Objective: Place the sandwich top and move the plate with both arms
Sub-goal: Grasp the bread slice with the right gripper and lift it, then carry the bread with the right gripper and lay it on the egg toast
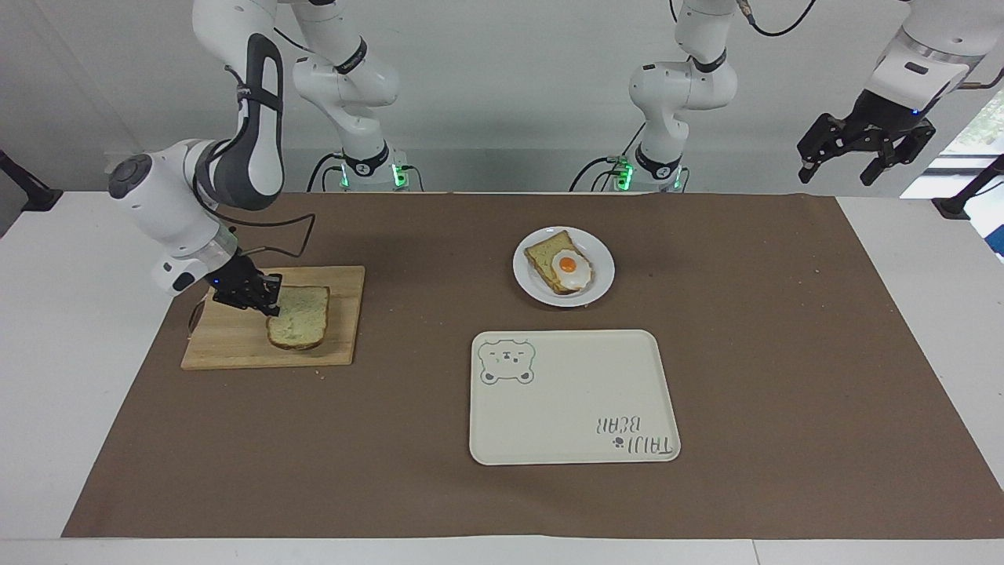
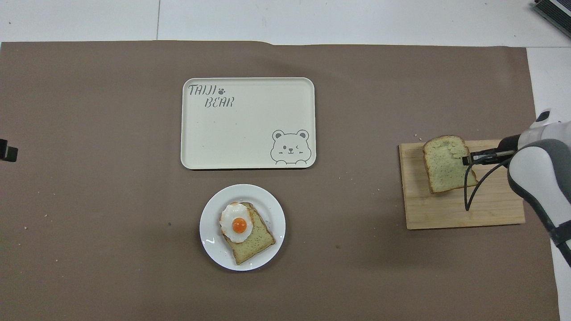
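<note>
The right gripper (image 1: 269, 302) is clenched on one edge of the sandwich top (image 1: 299, 316), the fingertips pinching the crust at the side that faces the right arm's end of the desk (image 1: 47, 329). The slice hangs from that grip just over the wooden cutting board (image 1: 235, 345), tilted, and in the overhead view part of it juts past the board's edge that lies farthest from the robots. The board lies directly below the right gripper on the brown mat (image 1: 392, 471). A black cable (image 2: 468, 191) loops down from the right gripper's wrist over the board.

The plate (image 1: 604, 271) sits well apart from the right gripper, toward the left arm's end of the desk. It carries a second bread slice (image 1: 543, 257) with a fried egg (image 1: 571, 267) on top. The cream bear tray (image 1: 572, 408) lies flat just beside the plate, farther from the robots, and also well away from the right gripper.

The left gripper (image 1: 863, 153) waits raised in the air over the left arm's end of the desk, its fingers spread and holding nothing, well apart from the plate and from the tray.
</note>
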